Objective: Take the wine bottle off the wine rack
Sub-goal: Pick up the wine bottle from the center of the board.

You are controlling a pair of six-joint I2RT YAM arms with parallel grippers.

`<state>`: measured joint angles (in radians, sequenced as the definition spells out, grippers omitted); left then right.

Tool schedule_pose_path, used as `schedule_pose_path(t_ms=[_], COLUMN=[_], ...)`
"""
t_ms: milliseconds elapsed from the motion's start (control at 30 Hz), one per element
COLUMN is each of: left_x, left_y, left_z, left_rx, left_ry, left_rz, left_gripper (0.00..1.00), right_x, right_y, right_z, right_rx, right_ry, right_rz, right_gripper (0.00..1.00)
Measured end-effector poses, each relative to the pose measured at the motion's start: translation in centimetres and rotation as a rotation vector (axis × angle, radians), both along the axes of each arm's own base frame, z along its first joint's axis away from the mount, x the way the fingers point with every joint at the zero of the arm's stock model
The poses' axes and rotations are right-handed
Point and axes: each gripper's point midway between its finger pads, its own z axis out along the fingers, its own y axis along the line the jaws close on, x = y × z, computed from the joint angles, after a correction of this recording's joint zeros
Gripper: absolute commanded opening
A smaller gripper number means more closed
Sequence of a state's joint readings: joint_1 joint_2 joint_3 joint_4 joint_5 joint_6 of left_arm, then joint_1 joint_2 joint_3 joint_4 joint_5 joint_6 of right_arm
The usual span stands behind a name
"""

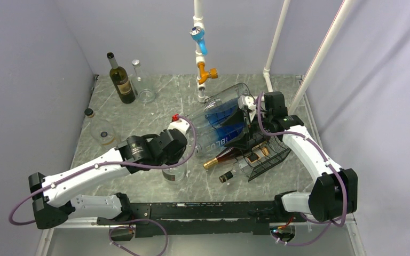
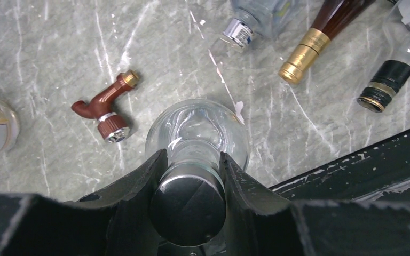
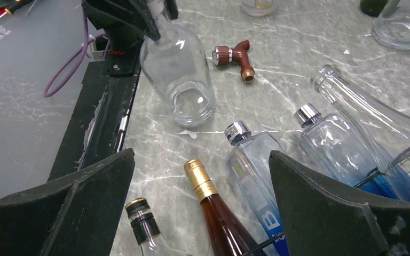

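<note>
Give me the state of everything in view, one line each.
left pincer, shut on the clear bottle's capped neck.
right pincer, open, empty.
clear bottle, gripped, neck up, off the rack.
wine rack, loaded with lying bottles.
amber bottle, lying, gold-foiled neck poking out of the rack.
green bottle, upright at the far left.

My left gripper (image 2: pixel 192 157) is closing around the neck of the clear round glass bottle (image 2: pixel 197 128), and its fingers (image 2: pixel 139 186) are covering that neck. The amber glass bottle with the gold foil neck (image 2: pixel 304 56) is running off the top edge there. From overhead, my right arm (image 1: pixel 304 146) is blocking much of the black wire-mesh rack (image 1: pixel 269 160). In the right wrist view my right gripper (image 3: pixel 202 154) is hiding the lying bottles' lower halves behind its broad fingers (image 3: pixel 320 202), and only a corner of the rack is peeking in.
</note>
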<state>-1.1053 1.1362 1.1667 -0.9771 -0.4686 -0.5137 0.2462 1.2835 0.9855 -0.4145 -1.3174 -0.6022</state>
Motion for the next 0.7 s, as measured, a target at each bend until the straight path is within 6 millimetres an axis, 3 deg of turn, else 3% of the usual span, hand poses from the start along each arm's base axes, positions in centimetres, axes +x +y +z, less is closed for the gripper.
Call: schedule_pose_path(t_ms=[400,700], left_x=[2.5,4.3], left_y=[2.9,4.6], left_z=[1.7,1.9], left_rx=[-0.038,-0.035], left_ry=[-0.040,-0.053], left_rz=[0.049,0.078], left_gripper=[0.00,0.00], right_x=[0.0,0.0], right_y=[0.0,-0.1], right_z=[-0.1,-0.4], right_rx=[-0.001,-0.007], right_ry=[-0.002,0.002], right_rz=[0.001,0.001], right_gripper=[1.00,1.00])
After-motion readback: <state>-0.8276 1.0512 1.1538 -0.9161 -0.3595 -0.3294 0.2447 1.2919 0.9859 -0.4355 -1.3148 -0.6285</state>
